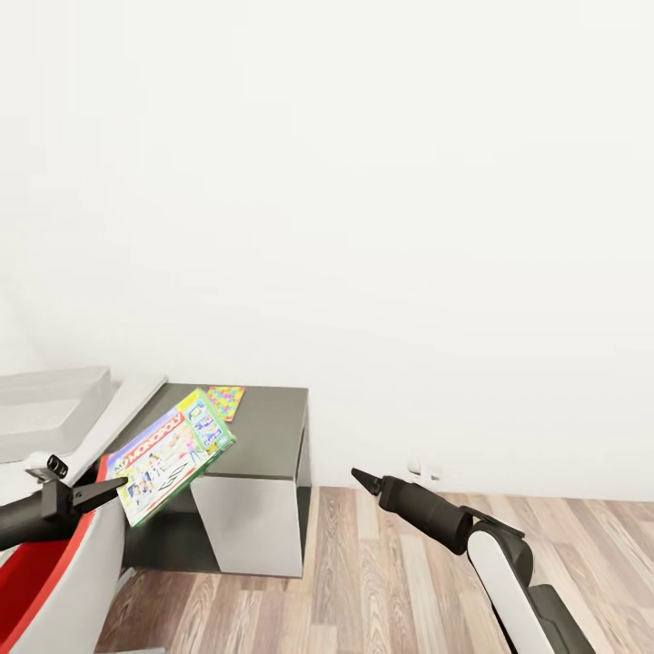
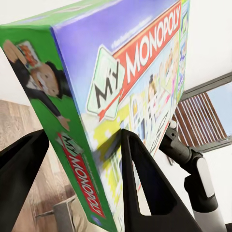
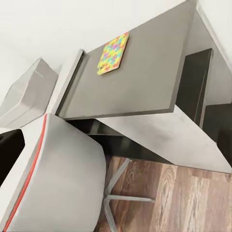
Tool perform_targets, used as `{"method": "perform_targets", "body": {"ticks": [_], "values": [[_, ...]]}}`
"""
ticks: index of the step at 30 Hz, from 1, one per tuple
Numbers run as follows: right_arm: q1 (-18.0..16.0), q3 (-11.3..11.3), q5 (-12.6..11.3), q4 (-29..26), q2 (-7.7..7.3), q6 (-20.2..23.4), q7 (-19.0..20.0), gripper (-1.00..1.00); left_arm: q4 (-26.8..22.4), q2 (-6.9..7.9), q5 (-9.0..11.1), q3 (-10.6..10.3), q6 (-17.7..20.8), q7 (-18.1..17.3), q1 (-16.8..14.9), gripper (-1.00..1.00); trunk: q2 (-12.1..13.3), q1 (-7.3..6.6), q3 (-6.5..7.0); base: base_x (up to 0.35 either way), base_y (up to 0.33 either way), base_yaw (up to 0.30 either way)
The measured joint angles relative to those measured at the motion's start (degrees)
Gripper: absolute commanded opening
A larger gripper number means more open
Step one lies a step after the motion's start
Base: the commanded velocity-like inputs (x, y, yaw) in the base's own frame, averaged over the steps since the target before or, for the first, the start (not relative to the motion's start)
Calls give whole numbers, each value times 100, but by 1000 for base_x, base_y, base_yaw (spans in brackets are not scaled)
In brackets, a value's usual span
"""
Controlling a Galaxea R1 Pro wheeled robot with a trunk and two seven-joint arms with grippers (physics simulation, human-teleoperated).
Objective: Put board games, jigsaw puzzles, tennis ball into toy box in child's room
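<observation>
Currently the green-edged board game (image 1: 171, 454) is hanging tilted in the air over the dark cabinet's (image 1: 263, 436) near edge, the left pincer (image 1: 107, 491) clamping its lower corner; a jigsaw puzzle (image 1: 224, 401) is lying flat on the cabinet top; the toy box (image 1: 45, 409) is sitting on the pale counter (image 1: 127, 404) beside it; the right pincer (image 1: 365, 479) is hovering wide open above the wood floor (image 1: 381, 581).

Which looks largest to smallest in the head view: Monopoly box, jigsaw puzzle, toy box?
1. Toy box, partly cut off.
2. Monopoly box, held nearer the camera, so unsure against the toy box.
3. Jigsaw puzzle.
</observation>
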Motion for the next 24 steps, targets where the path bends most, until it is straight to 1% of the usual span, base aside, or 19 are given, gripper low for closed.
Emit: {"method": "perform_targets", "body": {"ticks": [3, 7, 9, 14, 20, 22, 24], "values": [[-1, 1, 0, 0, 0, 0, 0, 100, -1, 0, -1, 1, -2, -2, 2, -100, 1, 1, 0, 195, 114, 141], [-1, 1, 1, 1, 1, 1, 0, 100, 0, 1, -1, -5, -6, -3, 2, -100, 1, 2, 0, 42, 26, 255], [-1, 1, 0, 0, 0, 1, 0, 100, 0, 0, -5, -4, -10, -5, 2, -100, 2, 4, 0, -91, 7, 275], [-1, 1, -1, 1, 0, 0, 0, 100, 0, 0, -4, -6, -12, -6, 2, -100, 2, 5, 0, -218, 41, 283], [-1, 1, 25, 1, 1, 1, -5, 100, 1, 1, -7, -4, -15, -6, 2, -100, 1, 3, 0, -40, 7, 291], [-1, -3, 291, 22, 9, -6, -19, 100, 1, 1, -6, -7, -19, -6, 2, -100, 1, 3, 0, -3, 1, 292], [-17, -11, 661, 91, 76, -93, -26, 100, 1, 1, -6, -8, -21, -6, 2, -100, 1, 3, 0, -1, 0, 291]]}}
